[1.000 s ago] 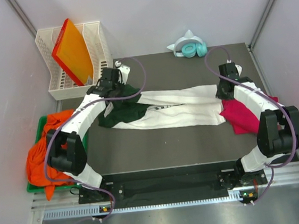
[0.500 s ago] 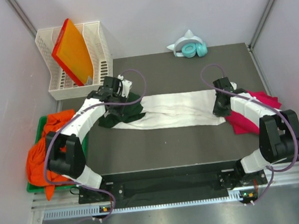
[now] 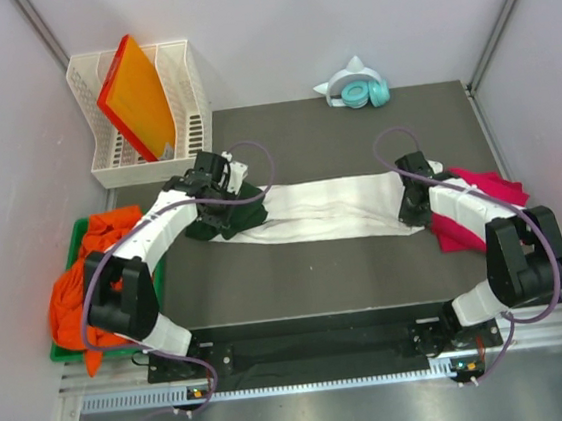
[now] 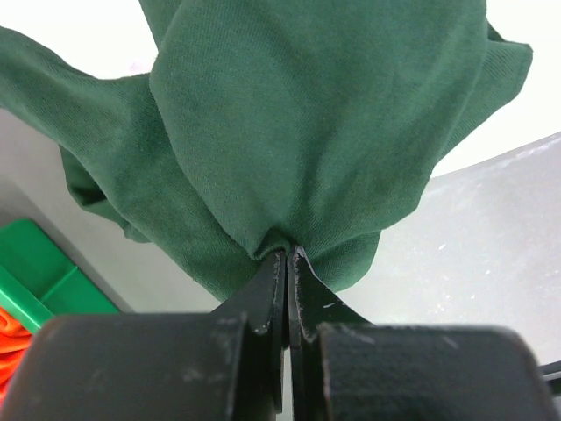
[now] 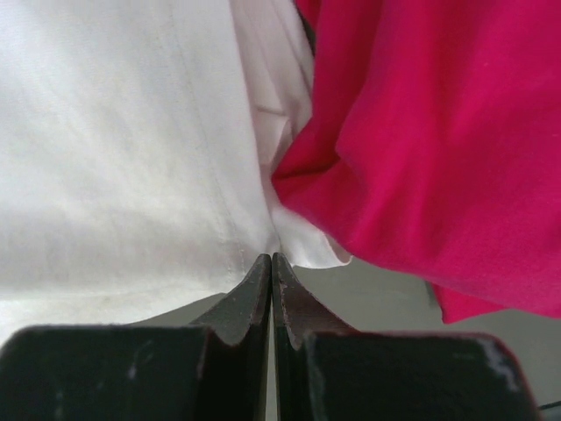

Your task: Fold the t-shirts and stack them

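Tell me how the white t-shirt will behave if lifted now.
Probably floppy: the white t-shirt lies wrinkled, so its middle should sag. Likely light: the right gripper pinches just a thin edge. Probably soft: green cloth bunches in the left gripper.

No legible text, label, brand, number or sign anywhere in any of the 3 views

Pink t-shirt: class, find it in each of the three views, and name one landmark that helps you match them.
Top external: pink t-shirt at the far right, mid-height.
Left wrist: not in it.
Right wrist: pink t-shirt fills the right half.
Shared landmark: white t-shirt, against its left edge in both those views.
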Action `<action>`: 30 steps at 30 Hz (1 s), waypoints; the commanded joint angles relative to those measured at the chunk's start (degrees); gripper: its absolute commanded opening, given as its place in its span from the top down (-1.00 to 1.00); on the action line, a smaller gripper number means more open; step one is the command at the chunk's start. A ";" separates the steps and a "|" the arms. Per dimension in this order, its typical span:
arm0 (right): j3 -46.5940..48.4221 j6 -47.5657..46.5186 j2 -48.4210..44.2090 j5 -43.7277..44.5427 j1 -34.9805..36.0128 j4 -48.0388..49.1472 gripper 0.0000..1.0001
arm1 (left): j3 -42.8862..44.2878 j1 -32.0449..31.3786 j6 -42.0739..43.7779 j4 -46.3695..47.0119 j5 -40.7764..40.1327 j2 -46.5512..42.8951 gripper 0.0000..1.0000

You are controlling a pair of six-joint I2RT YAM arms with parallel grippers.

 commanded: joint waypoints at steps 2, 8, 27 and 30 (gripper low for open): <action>2.59 -0.36 -0.16 5.55 -2.82 -1.70 1.00 | -1.61 0.00 1.53 -1.16 -2.43 -0.33 1.00; 4.09 -1.86 2.92 6.61 -6.78 -1.53 1.00 | -3.02 0.08 2.14 -0.72 -2.60 0.37 1.00; 4.09 -1.69 -1.55 3.81 -8.80 3.65 0.54 | -3.81 0.26 2.59 1.73 4.42 -5.86 -0.71; 6.55 -1.42 -5.07 2.93 -8.80 4.53 0.04 | -1.09 0.26 0.66 4.28 4.52 -8.59 -0.98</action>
